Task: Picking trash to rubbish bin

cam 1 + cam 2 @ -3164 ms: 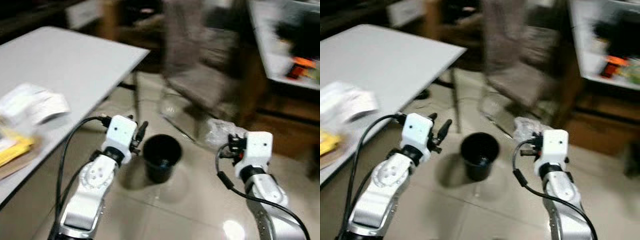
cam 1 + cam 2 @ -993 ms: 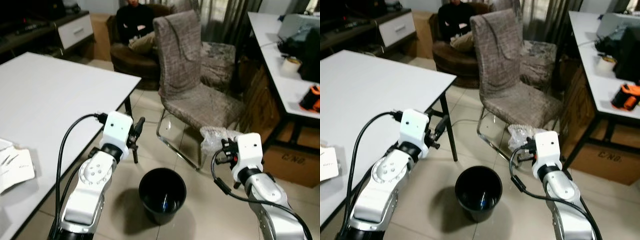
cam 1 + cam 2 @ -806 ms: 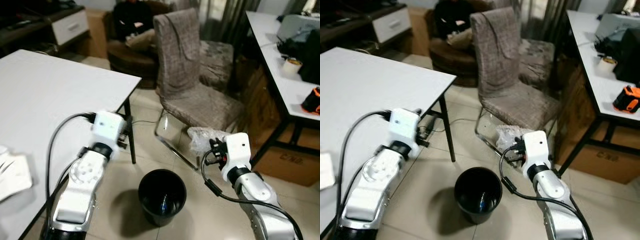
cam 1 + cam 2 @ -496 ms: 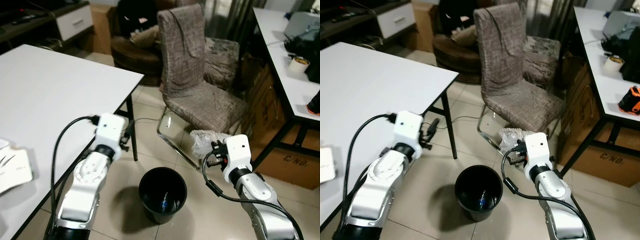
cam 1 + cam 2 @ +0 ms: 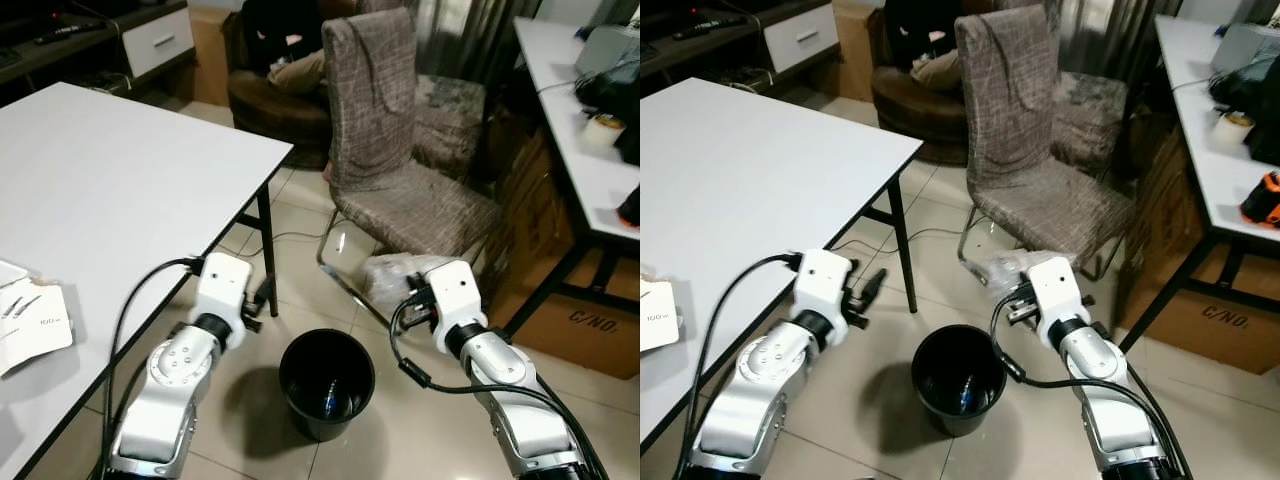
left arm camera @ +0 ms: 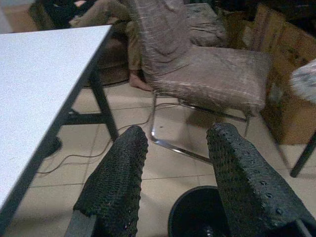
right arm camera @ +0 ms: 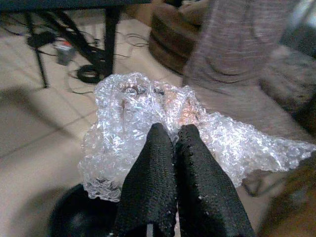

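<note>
A round black rubbish bin (image 5: 326, 382) stands on the tiled floor between my two arms, with a small bluish item inside. My right gripper (image 7: 169, 139) is shut on a crumpled sheet of clear bubble wrap (image 7: 148, 116), held in the air just right of and above the bin's rim (image 5: 1002, 268). My left gripper (image 6: 175, 148) is open with nothing between its fingers, hanging left of the bin beside the table leg (image 5: 266, 250).
A white table (image 5: 110, 190) with a paper packet (image 5: 30, 315) is on my left. A grey fabric chair (image 5: 400, 170) stands behind the bin. A person sits on a brown seat (image 5: 275, 60) at the back. A desk and cardboard box (image 5: 580, 310) are at right.
My right gripper has carried the bubble wrap leftward, closer to the bin. The left arm has dropped a little. The camera has shifted slightly.
</note>
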Tool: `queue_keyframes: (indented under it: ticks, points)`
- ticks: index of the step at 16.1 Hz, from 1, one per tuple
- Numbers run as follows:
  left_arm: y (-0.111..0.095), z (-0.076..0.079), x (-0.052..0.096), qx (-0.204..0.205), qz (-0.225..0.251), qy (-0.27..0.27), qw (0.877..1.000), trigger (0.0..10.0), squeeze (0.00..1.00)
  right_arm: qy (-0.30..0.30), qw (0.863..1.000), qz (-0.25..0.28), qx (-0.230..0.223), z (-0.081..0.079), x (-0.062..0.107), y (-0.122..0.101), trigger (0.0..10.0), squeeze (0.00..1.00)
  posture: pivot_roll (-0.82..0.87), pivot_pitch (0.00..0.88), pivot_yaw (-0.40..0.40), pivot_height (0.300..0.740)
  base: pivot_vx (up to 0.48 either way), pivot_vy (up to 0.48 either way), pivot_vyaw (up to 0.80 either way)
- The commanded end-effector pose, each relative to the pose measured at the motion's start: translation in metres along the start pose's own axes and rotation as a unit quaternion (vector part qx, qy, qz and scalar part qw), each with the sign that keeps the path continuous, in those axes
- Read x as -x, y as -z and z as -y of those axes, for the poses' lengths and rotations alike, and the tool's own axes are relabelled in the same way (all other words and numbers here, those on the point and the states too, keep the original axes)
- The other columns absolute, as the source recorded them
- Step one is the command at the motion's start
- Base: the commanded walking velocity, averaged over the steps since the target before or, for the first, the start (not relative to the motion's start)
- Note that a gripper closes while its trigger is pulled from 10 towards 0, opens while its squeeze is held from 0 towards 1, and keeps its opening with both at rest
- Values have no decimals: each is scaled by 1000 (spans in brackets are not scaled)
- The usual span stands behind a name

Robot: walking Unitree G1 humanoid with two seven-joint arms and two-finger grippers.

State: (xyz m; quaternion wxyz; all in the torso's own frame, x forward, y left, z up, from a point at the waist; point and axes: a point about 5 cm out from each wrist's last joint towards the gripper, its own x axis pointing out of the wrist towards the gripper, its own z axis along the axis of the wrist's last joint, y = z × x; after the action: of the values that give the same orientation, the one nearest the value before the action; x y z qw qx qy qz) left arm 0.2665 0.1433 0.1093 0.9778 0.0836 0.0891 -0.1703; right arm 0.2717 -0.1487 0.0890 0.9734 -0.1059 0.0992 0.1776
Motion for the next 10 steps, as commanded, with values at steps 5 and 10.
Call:
queue_keyframes:
  ticks: [5,10]
  points:
    - [-4,-11,-4,-14,2,-25,1000,10000,0,8,1000,18,-15,-3,5,4,10000,0,-32,33,-63,740,0,0,0]
    - [4,-6,-4,-43,-9,-13,999,10000,0,12,1000,16,-23,-12,17,16,10000,0,-42,34,-13,740,0,0,0]
